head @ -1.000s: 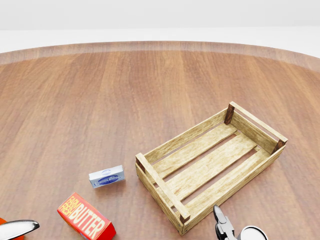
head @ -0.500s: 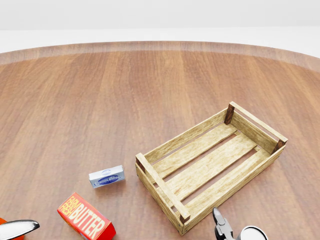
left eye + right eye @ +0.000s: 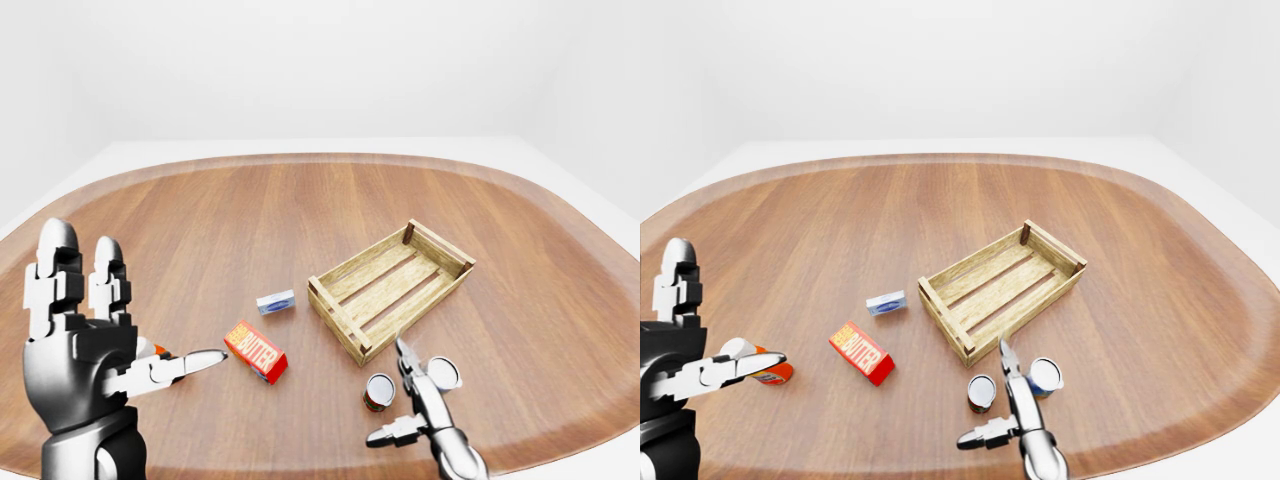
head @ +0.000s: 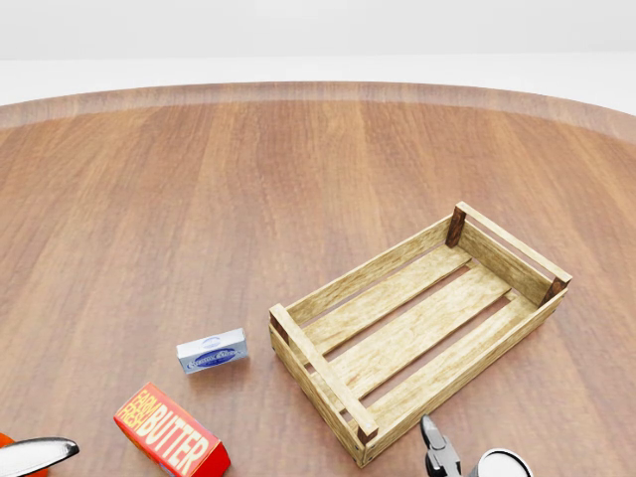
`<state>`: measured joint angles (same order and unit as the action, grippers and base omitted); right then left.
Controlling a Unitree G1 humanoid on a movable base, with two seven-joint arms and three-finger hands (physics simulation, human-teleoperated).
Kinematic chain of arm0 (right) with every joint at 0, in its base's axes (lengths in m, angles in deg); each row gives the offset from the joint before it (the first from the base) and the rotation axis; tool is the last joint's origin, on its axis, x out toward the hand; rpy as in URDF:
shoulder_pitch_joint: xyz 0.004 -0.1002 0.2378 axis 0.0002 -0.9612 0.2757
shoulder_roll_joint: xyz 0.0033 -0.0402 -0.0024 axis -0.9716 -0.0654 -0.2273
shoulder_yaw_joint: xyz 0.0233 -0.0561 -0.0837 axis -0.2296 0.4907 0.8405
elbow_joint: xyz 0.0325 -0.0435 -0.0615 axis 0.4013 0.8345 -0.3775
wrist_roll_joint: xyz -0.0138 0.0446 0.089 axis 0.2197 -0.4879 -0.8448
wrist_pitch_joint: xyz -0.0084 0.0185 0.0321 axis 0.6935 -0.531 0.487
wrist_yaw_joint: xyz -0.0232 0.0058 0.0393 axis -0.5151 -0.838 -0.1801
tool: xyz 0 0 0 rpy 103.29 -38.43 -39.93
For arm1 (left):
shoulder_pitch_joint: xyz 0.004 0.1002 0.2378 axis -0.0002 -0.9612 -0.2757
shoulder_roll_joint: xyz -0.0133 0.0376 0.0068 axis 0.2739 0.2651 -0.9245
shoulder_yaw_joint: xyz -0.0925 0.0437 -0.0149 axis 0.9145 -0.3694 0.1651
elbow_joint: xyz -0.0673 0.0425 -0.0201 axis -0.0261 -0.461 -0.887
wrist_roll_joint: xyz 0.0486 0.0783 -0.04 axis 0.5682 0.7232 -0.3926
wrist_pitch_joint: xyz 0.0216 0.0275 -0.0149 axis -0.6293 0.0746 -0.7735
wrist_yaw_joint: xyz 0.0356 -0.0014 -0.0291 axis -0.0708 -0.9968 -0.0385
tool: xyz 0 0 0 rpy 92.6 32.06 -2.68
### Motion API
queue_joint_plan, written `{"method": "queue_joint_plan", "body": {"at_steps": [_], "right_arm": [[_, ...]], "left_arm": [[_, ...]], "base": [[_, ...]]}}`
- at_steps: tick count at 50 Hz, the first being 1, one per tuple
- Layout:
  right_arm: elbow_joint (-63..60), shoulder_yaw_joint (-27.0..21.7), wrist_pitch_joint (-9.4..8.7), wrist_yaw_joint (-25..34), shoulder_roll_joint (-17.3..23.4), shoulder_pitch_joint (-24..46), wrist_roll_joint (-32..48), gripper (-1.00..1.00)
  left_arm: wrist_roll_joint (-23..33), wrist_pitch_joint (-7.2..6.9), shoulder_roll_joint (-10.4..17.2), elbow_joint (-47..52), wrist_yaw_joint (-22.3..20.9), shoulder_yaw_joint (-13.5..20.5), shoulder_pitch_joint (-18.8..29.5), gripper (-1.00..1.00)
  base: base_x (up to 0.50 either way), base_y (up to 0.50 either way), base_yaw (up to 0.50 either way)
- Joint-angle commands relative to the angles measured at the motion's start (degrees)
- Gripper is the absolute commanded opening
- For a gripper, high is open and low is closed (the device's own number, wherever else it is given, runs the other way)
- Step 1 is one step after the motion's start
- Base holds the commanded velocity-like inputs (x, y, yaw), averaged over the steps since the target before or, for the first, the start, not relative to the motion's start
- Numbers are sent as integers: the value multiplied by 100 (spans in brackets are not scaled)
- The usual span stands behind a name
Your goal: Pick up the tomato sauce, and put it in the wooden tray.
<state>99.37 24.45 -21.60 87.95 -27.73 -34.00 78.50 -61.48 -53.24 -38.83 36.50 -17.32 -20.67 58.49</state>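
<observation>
In the right-eye view the right hand (image 3: pixel 1002 405) rises from the bottom edge with its fingers spread and nothing held; one finger points up toward the wooden tray (image 3: pixel 1002 288) at its 12 o'clock, another juts out to 9 o'clock. Two cans stand just beside it: the red-labelled tomato sauce (image 3: pixel 982 393) at the hand's 10 o'clock, close to the fingers though contact cannot be told; a blue-labelled can (image 3: pixel 1045 376) at its 2 o'clock. Both cans sit on the wooden table (image 3: pixel 840 220), just outside the tray's near corner. The left hand (image 3: pixel 85 340) stands raised at the left-eye view's 8 o'clock, fingers upright and apart, empty. A butter box (image 3: pixel 256 352) and a small blue-white packet (image 3: pixel 275 302) lie between the hands.
</observation>
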Motion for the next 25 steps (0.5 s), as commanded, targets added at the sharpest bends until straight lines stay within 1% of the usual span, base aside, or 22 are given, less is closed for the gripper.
{"method": "queue_joint_plan", "body": {"at_steps": [1,25], "right_arm": [[77,7,0,-11,3,35,12,100],[334,-28,0,-29,0,171,8,100]], "left_arm": [[-6,0,-3,8,-4,6,-4,100],[-32,0,9,-16,-2,41,23,100]], "base": [[0,0,0],[0,0,0]]}}
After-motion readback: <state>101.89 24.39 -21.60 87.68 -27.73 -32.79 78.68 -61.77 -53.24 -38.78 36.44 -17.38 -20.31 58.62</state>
